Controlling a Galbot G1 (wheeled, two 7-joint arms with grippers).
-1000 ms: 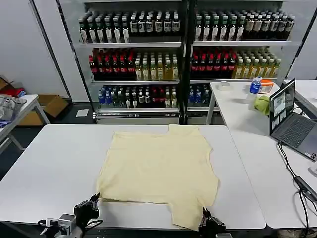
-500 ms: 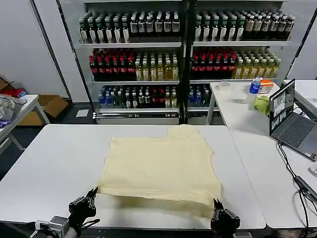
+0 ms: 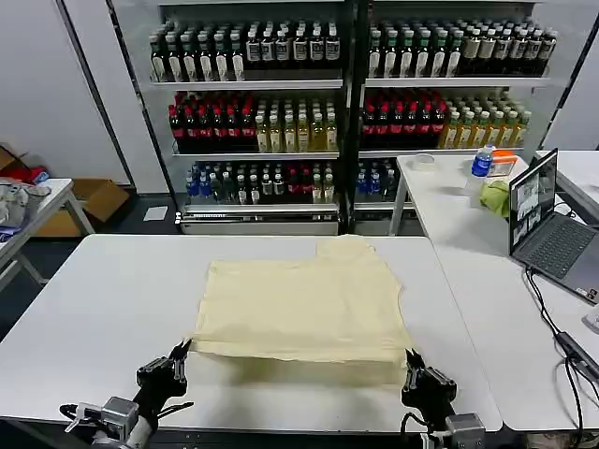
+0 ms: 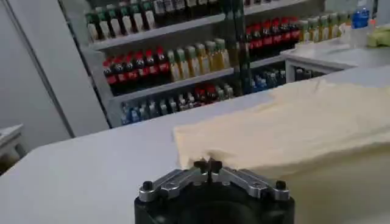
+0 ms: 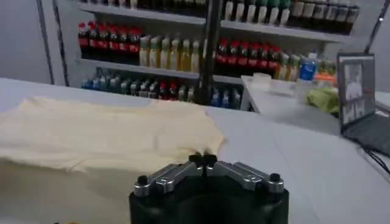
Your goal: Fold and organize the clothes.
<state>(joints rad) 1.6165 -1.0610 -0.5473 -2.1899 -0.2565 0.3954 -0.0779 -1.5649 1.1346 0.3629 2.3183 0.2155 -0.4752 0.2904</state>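
Both grippers are pinching the shirt (image 3: 301, 309)'s near edge, the left gripper (image 3: 178, 354) and right gripper (image 3: 410, 360) lifting it over the table (image 3: 103, 309); next, seemingly, carrying the fold away from themselves.

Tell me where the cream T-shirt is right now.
In the head view the T-shirt lies at the middle of the white table, its near part doubled over. The left gripper is at its near left corner and the right gripper at its near right.
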